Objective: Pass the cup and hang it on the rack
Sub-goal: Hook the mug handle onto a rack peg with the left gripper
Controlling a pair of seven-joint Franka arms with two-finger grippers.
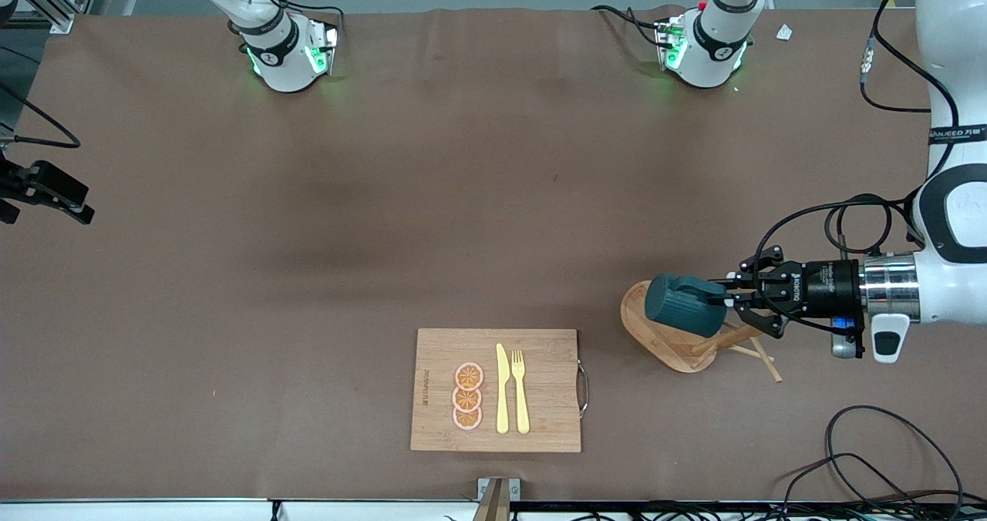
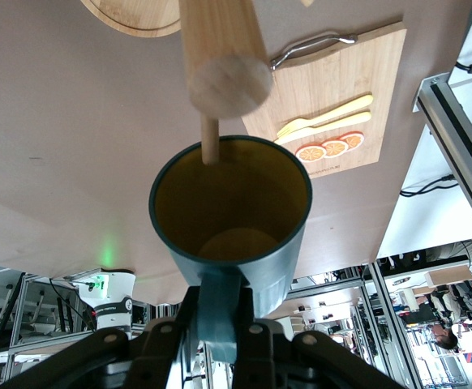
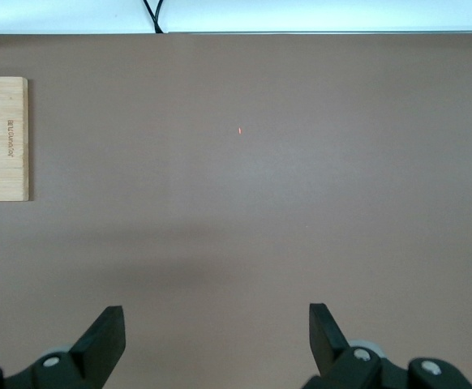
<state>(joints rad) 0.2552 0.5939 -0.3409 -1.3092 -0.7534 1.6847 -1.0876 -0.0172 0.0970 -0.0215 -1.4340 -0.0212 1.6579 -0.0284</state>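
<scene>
The dark teal cup (image 1: 682,304) lies on its side in the air over the wooden rack (image 1: 644,324), toward the left arm's end of the table. My left gripper (image 1: 729,294) is shut on the cup's handle. In the left wrist view the cup (image 2: 229,219) shows its mustard inside, my left gripper (image 2: 220,324) clamps the handle, the rack's post (image 2: 224,73) stands just in front of the mouth, and a thin peg (image 2: 210,138) crosses the rim. My right gripper (image 1: 46,197) waits open and empty at the right arm's end of the table; its wrist view (image 3: 216,332) shows mostly bare table and an end of the cutting board.
A bamboo cutting board (image 1: 540,390) with a yellow knife, a fork and three orange slices lies near the front camera's edge; it also shows in the left wrist view (image 2: 366,89) and the right wrist view (image 3: 1,138). Loose cables (image 1: 871,444) lie near the rack's corner.
</scene>
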